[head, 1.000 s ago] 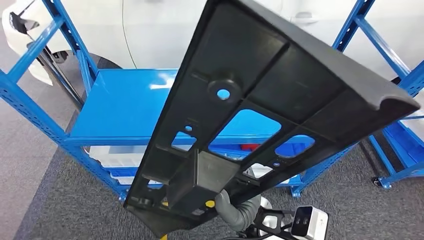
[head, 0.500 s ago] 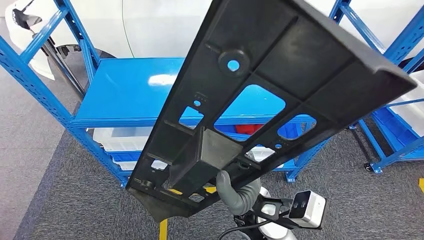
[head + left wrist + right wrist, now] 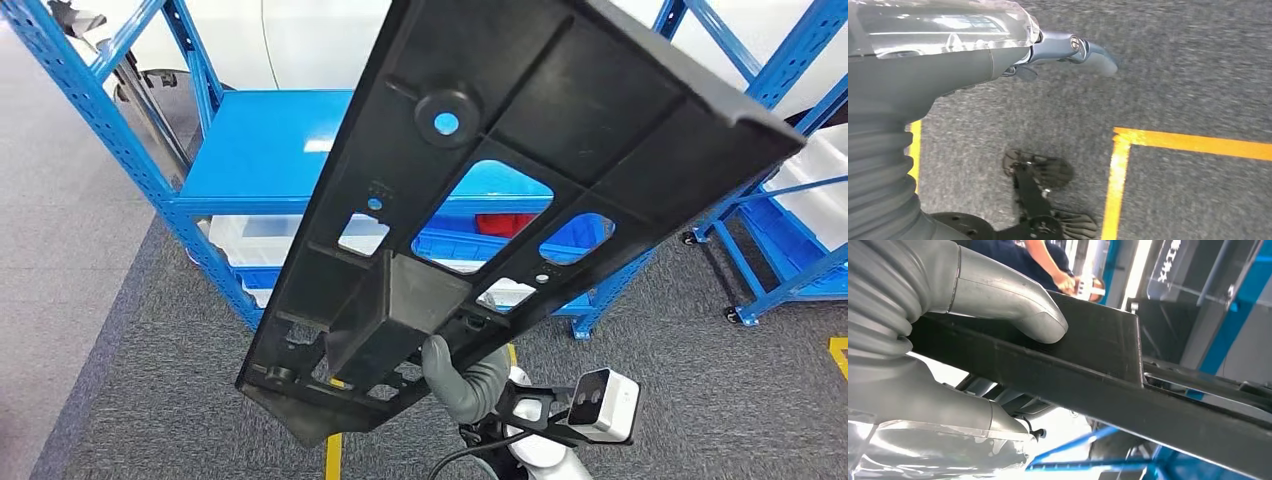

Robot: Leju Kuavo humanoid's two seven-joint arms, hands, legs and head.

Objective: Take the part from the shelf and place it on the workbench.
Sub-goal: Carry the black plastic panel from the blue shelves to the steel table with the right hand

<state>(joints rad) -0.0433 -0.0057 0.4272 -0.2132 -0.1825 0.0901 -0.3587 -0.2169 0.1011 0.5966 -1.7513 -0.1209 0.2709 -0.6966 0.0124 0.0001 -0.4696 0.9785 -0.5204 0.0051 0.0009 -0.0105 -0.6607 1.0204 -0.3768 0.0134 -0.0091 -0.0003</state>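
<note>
Fingers of the right hand (image 3: 948,340) clamped on the near end of the part (image 3: 520,170), thick grey thumb (image 3: 1013,300) pressed flat on one face, remaining fingers (image 3: 933,405) wrapped under the opposite face; same hand visible from the head view (image 3: 465,380) just below the part's lower edge. Largest first: long black ribbed part, tilted, raised off the blue shelf (image 3: 270,170) and carried in the air between camera and rack, cut-outs showing blue board and bins behind. Next, blue shelf with bare top board, white and blue bins (image 3: 250,240) on the level beneath, second blue rack (image 3: 790,180) off to the right. Then grey carpet (image 3: 120,380) with yellow floor tape (image 3: 1118,170). Left hand (image 3: 998,55) hanging over that carpet, holding nothing, one finger (image 3: 1093,55) stretched out; whether the others lie spread or curled cannot be told. Person's arms (image 3: 1058,270) beyond the part in the right wrist view. Step in hand, judged: pick-up done, carrying underway. Bench not located from these views. Next move calls for: turning toward the bench, keeping the long free end away from rack uprights, levelling the part, lowering before letting go. Risk: single-ended hold on a long piece, likely to sag or twist
</note>
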